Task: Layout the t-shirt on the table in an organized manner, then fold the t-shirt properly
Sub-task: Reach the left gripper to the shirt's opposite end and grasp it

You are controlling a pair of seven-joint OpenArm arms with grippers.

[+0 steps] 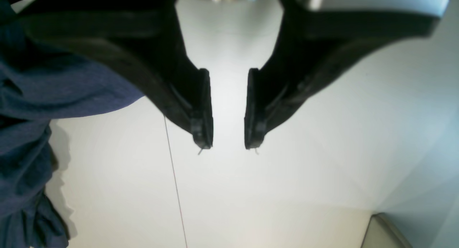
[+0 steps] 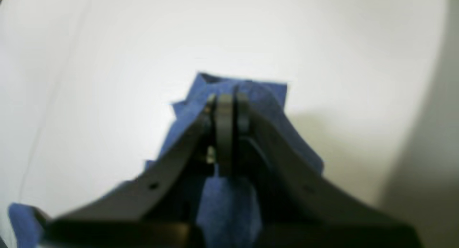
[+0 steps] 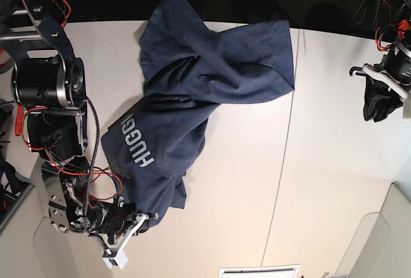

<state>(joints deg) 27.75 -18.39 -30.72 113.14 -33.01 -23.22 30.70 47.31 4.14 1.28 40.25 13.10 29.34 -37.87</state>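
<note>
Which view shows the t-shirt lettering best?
Base view: the white print on the t-shirt reads there, near the right gripper. Left wrist catches only plain blue fabric at its left edge; right wrist shows a blurred blue fold pinched in the shut jaws.

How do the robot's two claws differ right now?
The left claw stands open with bare off-white table showing between its tips; the right claw is shut on the dark navy-blue t-shirt. The left sits clear of the cloth; the right touches it. Both are black.
</note>
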